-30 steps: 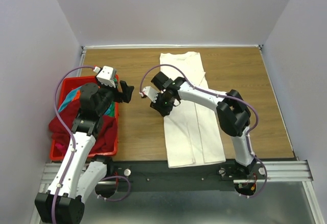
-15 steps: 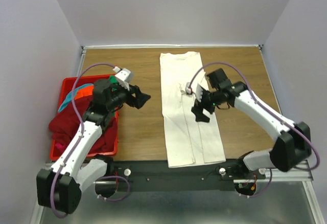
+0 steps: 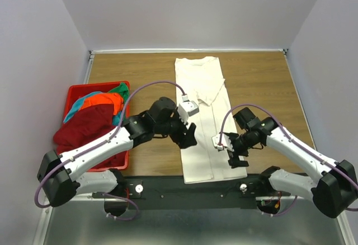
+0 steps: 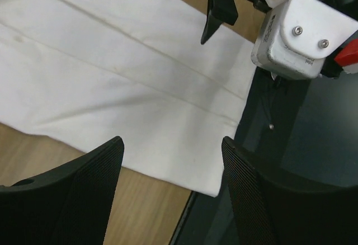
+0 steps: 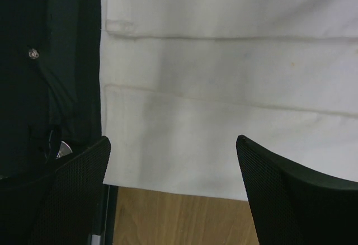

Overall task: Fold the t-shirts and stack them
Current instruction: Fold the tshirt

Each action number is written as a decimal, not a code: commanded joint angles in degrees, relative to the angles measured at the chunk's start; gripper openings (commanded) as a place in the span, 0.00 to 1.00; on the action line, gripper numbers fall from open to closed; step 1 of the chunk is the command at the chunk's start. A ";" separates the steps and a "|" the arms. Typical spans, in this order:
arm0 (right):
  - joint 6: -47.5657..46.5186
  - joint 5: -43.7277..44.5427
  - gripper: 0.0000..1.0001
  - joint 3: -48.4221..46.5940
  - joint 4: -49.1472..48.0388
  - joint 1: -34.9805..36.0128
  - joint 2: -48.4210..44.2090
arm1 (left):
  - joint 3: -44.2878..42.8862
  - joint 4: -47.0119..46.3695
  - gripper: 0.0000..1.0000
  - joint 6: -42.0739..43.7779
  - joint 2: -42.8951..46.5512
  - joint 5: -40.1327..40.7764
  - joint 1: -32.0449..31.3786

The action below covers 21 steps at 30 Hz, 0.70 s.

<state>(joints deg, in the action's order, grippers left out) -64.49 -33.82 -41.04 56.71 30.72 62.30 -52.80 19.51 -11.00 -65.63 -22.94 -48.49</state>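
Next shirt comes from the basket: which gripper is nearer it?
Left. The left gripper is over the left edge of the white shirt, towards the basket; the right gripper is over its near right corner, farther off.

We can read no text, label, brand, number or sign in any of the views.
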 commanded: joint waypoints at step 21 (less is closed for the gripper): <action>40.75 5.09 1.00 -9.93 -30.69 -29.92 16.25 | -3.88 -11.15 0.63 -18.53 -24.26 7.05 21.49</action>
<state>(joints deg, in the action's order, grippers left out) -32.21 -24.99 -46.39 30.70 3.42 71.85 -51.46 14.90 -31.22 -82.39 -10.20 -30.37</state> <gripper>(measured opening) 0.997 0.692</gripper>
